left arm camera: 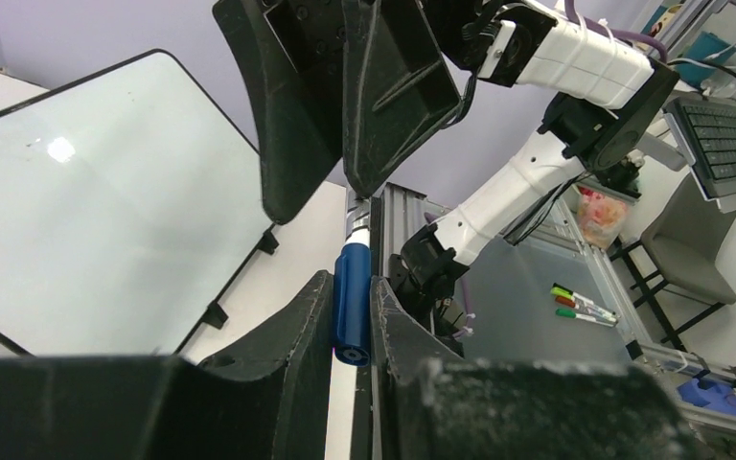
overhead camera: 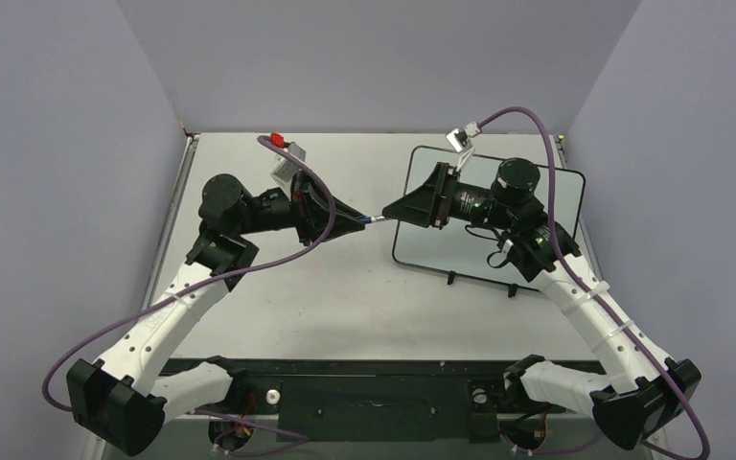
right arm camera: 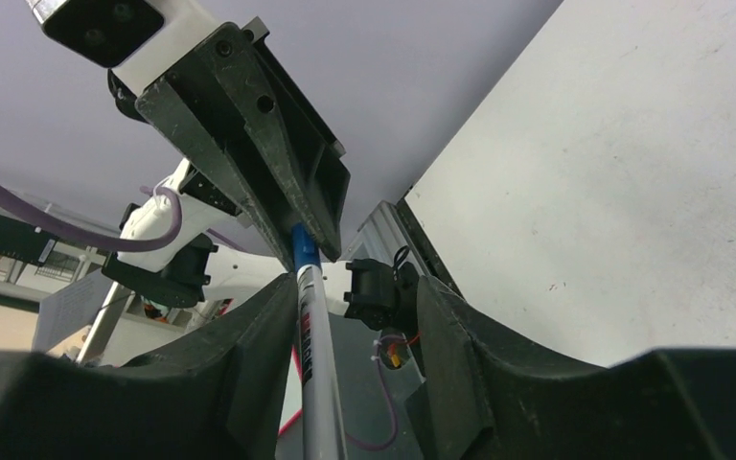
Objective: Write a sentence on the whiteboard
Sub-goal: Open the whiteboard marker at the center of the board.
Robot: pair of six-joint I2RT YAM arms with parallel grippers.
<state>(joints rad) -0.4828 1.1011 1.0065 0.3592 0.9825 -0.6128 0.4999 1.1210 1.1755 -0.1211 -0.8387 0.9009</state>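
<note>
One whiteboard (overhead camera: 422,251). One blue-capped marker (overhead camera: 376,219). Two tools: left tool (overhead camera: 360,219), right tool (overhead camera: 389,215). One desk (overhead camera: 278,307).

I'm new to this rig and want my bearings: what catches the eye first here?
Mid-table, the two arms meet tip to tip over one marker: the left end effector grips its blue cap, and the right end effector stands open around the barrel. The whiteboard, far right, shows no writing.

Probably a robotics lab: a keyboard (left arm camera: 721,134) and office chair (left arm camera: 692,251) beside the walled table (overhead camera: 364,297).
</note>
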